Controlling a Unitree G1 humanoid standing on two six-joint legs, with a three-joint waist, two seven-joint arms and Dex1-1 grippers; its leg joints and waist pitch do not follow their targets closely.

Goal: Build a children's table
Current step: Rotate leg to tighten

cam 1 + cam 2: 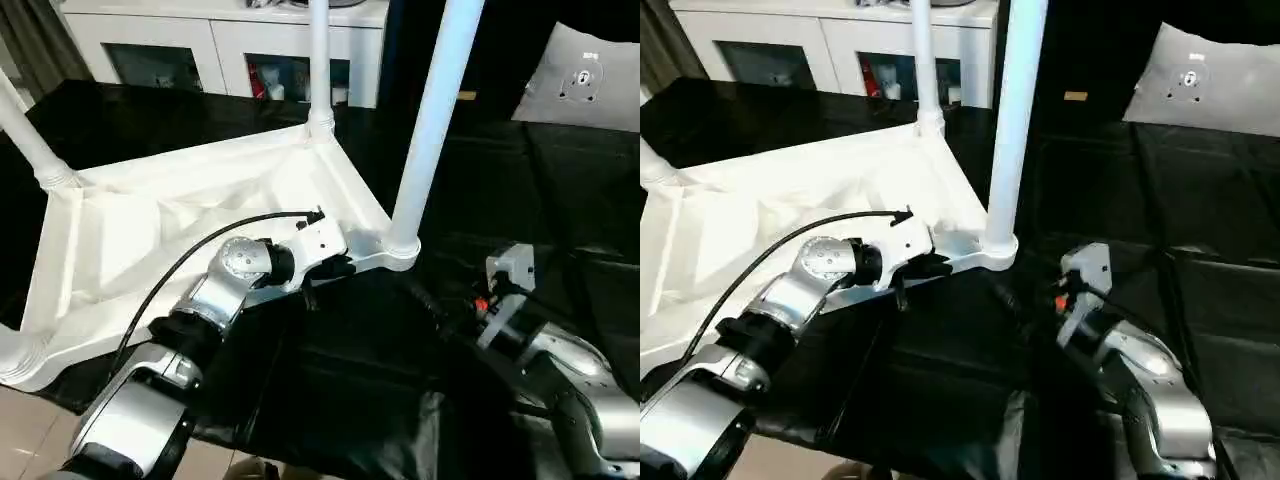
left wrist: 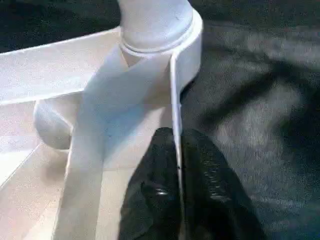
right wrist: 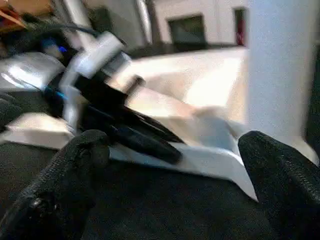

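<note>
Head views: the tabletop (image 1: 200, 215) lies upside down on a black cloth (image 1: 350, 390), with legs (image 1: 432, 120) standing up from its corner sockets. A white cabinet (image 1: 230, 45) stands behind it; a grey cushion (image 1: 580, 80) lies far right.
Left wrist view: the left gripper (image 2: 177, 185) is clenched on the tabletop's thin rim, one finger on each side, near the corner socket (image 2: 187, 47).
Right wrist view: the right gripper (image 3: 175, 190) is released, fingers (image 3: 75, 165) spread wide and holding nothing, just short of the rim; the left gripper is at the upper left, on the rim.
</note>
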